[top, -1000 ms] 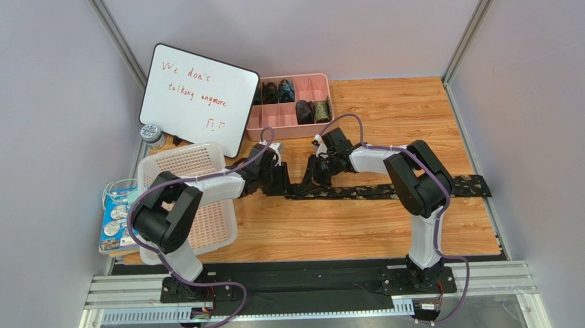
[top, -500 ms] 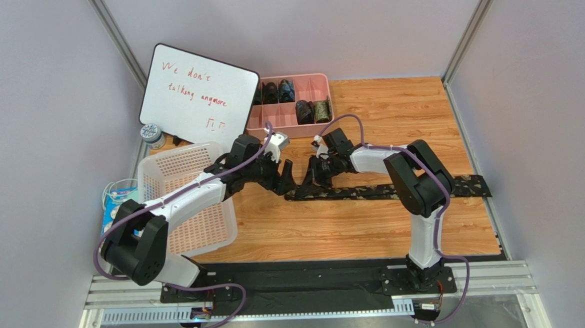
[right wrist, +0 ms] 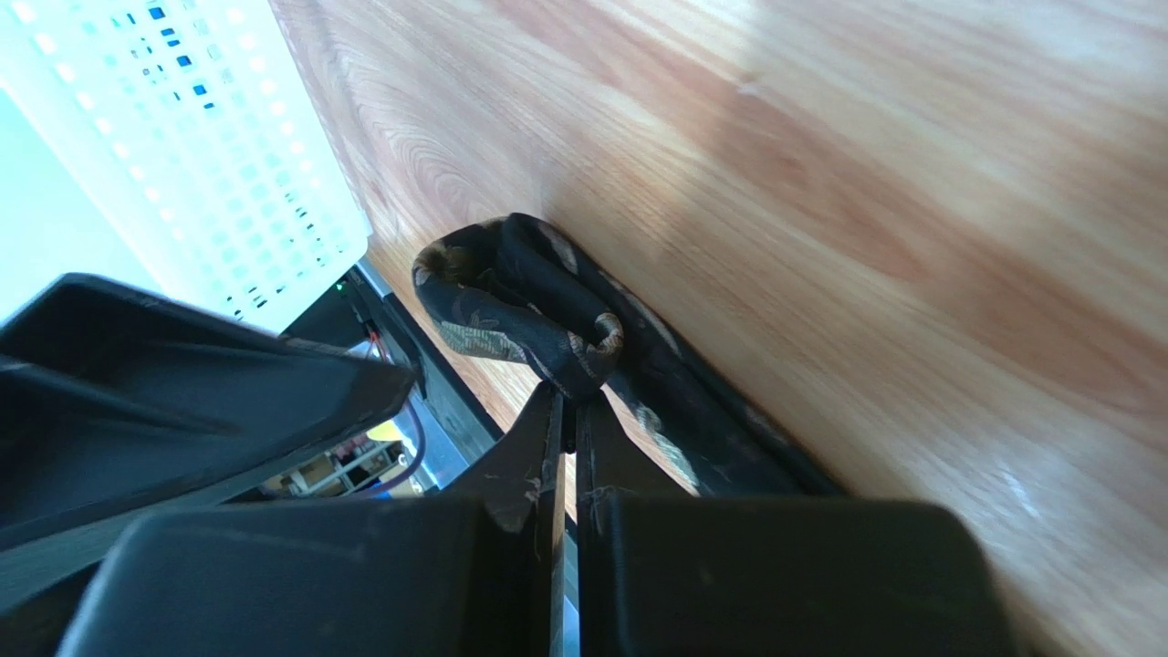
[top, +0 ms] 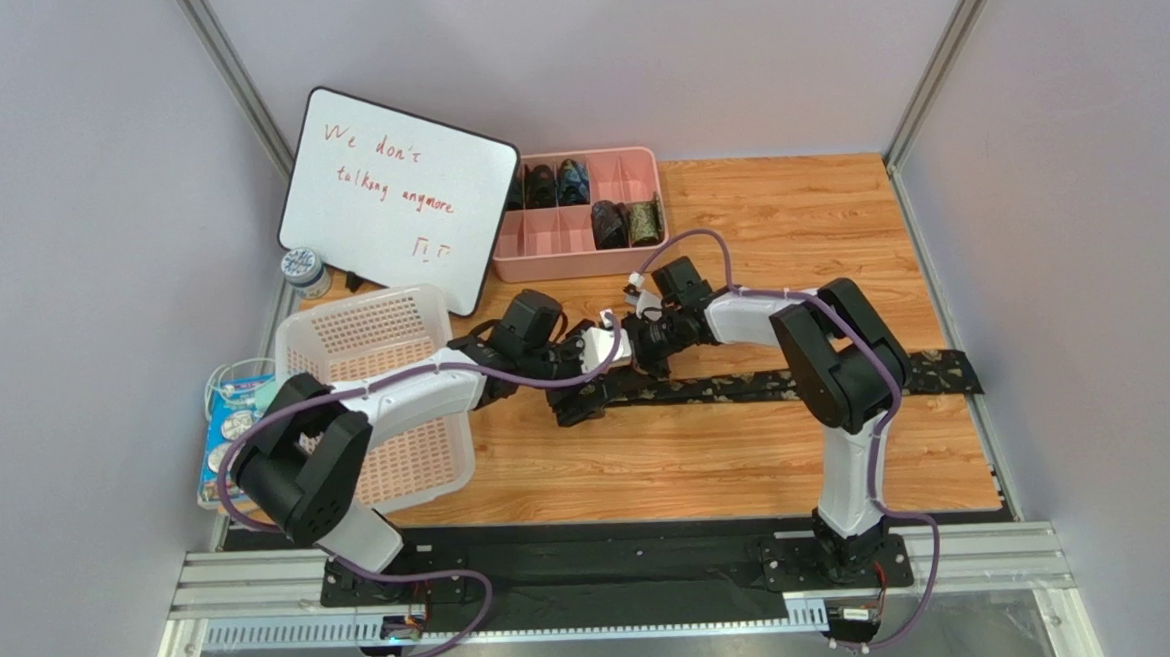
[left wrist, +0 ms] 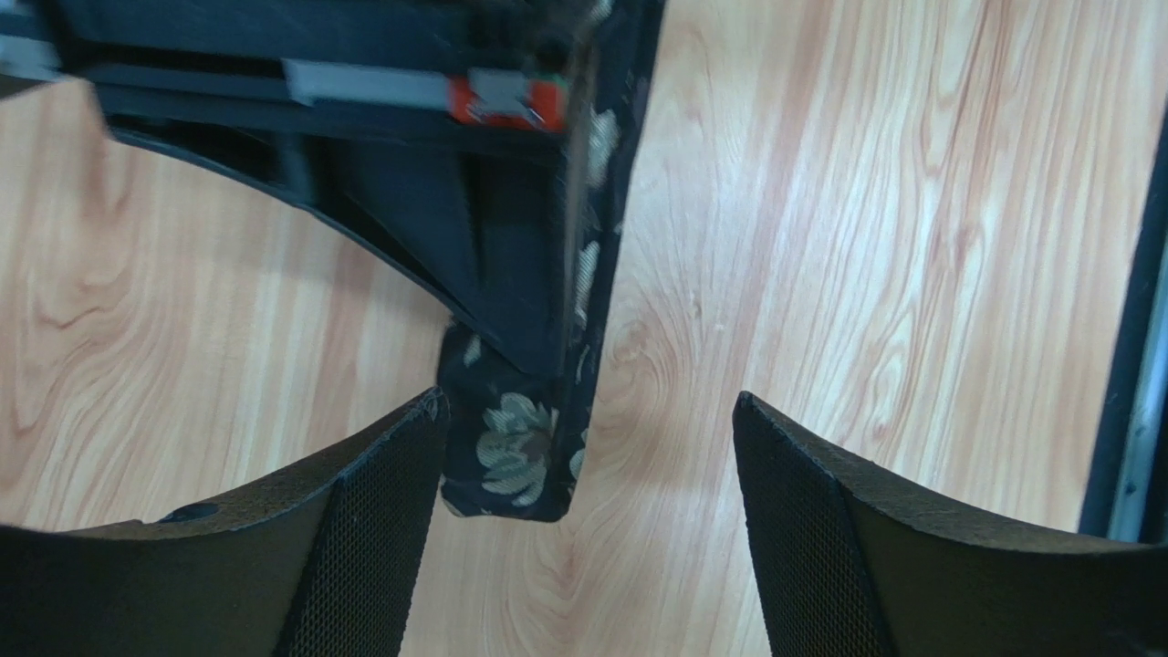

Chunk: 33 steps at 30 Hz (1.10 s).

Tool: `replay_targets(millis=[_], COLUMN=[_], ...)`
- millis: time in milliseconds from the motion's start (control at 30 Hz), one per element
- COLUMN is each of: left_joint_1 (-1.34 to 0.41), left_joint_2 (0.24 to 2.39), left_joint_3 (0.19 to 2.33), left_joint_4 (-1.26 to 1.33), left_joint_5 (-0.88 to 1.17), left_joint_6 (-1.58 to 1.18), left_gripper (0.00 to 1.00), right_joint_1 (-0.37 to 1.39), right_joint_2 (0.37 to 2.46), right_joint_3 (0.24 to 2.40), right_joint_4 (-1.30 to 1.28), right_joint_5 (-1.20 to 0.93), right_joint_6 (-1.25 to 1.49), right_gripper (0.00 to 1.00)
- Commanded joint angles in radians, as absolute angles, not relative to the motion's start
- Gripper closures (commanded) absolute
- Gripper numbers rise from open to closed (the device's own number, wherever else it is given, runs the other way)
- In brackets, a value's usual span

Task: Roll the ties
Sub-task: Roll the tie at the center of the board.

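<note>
- Lying flat on the wooden table (top: 704, 465), 1 dark patterned tie (top: 790, 383) reaches from the right edge to the centre.
- The right gripper (right wrist: 566, 397) has its 2 fingers pressed together, pinching the curled end of the tie.
- The left gripper (left wrist: 590, 411) is low over this same end, its fingers spread wide on both sides of it.
- In the pink tray (top: 580, 263) at the back sit some rolled ties (top: 608, 222).

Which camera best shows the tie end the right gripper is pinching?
Right wrist: the right gripper is shut on the tie, its curled end in plain sight. Left wrist shows only the patterned tip inside the open left gripper. Top view hides it under both grippers.
</note>
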State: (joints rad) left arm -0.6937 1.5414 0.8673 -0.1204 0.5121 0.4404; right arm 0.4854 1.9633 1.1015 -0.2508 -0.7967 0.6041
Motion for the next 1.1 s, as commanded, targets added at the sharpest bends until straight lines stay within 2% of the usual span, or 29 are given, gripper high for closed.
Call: replay_targets(millis=[0,167,367,500,667,933,1067], left_joint_1=[-0.726,-0.747,-0.747,-0.753,-0.807,-0.841,-0.865], left_joint_2=[1.597,1.687,1.720,1.715,1.761,1.861,1.881], left_joint_3=[0.955,1.070,1.127,1.147,1.158,1.215,1.207], left_joint_4=[-0.143,-0.222,-0.377,-0.475,-0.477,-0.448,-0.448], left_joint_5=[0.479,0.368,0.410,0.460,0.365,0.253,0.271], left_joint_6=[0.632,0.712,0.830,0.816,0.789,0.730,0.756], left_gripper=[0.18,0.16,0.15,0.15,0.16,0.25,0.36], right_joint_1=[0.460,0.449,0.440,0.440,0.442,0.397,0.373], right_joint_2=[1.953,1.954,1.959,1.968,1.971,1.965,1.960], right_joint_3=[1.085,1.077,1.075,1.072,1.062,1.055,1.049], right_joint_4=[-0.268,-0.276,-0.275,-0.262,-0.273,-0.347,-0.371], right_joint_5=[-0.841,-0.853,-0.861,-0.871,-0.868,-0.870,-0.876], right_joint_6=[0.561,0.546,0.543,0.557,0.537,0.463,0.439], right_gripper=[1.00,1.00,1.00,1.00,1.00,1.00,1.00])
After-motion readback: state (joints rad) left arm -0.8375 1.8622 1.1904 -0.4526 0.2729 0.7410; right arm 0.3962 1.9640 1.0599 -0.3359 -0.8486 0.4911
